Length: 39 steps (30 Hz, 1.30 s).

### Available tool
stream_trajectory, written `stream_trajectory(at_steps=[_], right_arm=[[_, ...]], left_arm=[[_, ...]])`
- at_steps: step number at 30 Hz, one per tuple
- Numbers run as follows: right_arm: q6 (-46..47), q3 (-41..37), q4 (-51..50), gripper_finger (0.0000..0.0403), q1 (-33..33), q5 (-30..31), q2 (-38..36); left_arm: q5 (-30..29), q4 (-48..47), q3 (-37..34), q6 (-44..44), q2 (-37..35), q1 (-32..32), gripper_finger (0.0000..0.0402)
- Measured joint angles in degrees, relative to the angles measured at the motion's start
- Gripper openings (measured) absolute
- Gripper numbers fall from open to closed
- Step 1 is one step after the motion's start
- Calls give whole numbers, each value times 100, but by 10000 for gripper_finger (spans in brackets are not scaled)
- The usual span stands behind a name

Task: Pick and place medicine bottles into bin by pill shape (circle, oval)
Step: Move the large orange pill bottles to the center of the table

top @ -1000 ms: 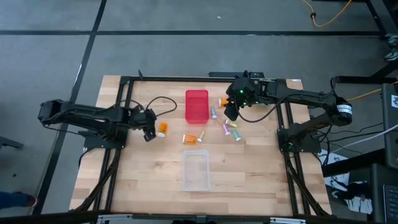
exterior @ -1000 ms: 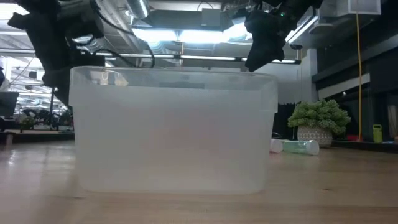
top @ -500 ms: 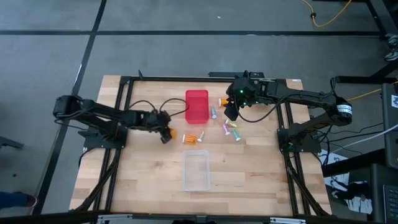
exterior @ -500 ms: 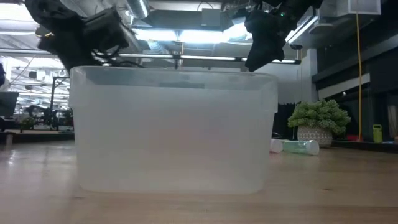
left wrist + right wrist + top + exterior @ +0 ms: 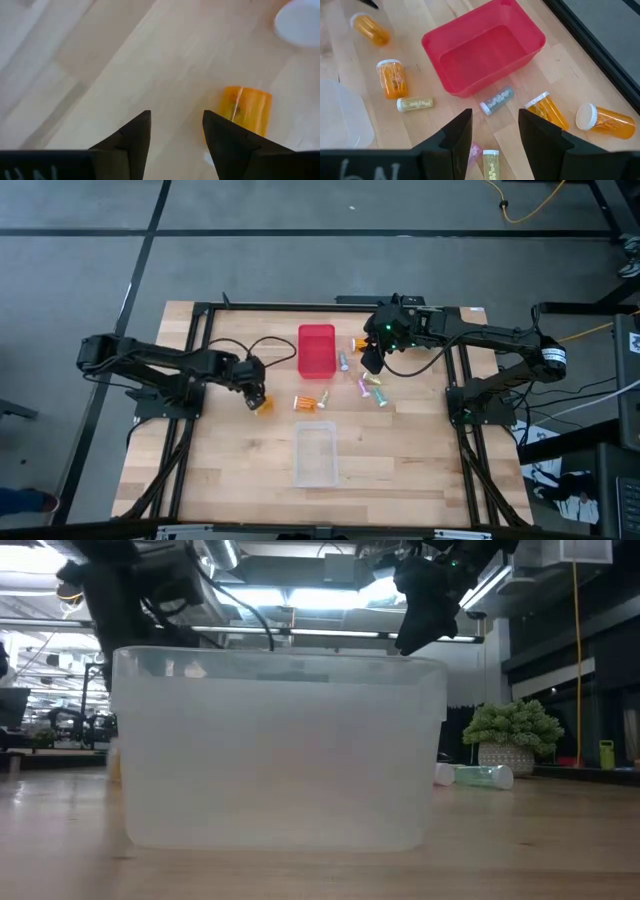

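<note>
Fingers (image 5: 132,142) of the left gripper (image 5: 255,396) partly spread with nothing between them, poised just beside an orange medicine bottle (image 5: 246,109) lying on the tabletop (image 5: 400,460); right gripper (image 5: 371,363) partly spread and empty above the scattered medicine bottles (image 5: 545,110) near the red bin (image 5: 485,47). Red bin and clear bin (image 5: 314,453) both without bottles inside. Lit ceiling fixtures (image 5: 300,595) and a potted plant (image 5: 512,737) beyond the tabletop edge.

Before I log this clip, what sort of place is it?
Probably a robotics lab or workshop: a wooden table inside a black metal frame, ceiling strip lights over a large open room, loose cables across the floor.
</note>
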Motion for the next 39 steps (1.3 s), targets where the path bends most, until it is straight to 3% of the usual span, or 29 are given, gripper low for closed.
stream_trajectory(at_steps=[5, 12, 17, 21, 31, 34, 39], right_arm=[[0, 0, 5, 162, 0, 0, 0], [0, 0, 24, 162, 0, 0, 0], [-2, 0, 28, 162, -2, 2, 0], [-2, 0, 31, 162, 0, 1, 0], [7, 0, 31, 162, 0, 0, 0], [7, 0, 30, 162, -2, 0, 0], [14, 0, 28, 162, 0, 0, 0]], left_arm=[[241, -545, 27, -273, -143, -202, 173], [1888, -1657, 28, -567, -89, -521, 173], [1440, -1218, 23, -734, 108, -865, 173], [943, -413, 21, -288, 432, -919, 173], [854, 3093, 217, 1775, 1921, -310, 173], [855, 3184, 635, 1969, 2182, -181, 173], [863, 2134, 1154, 2091, 2046, -219, 173]])
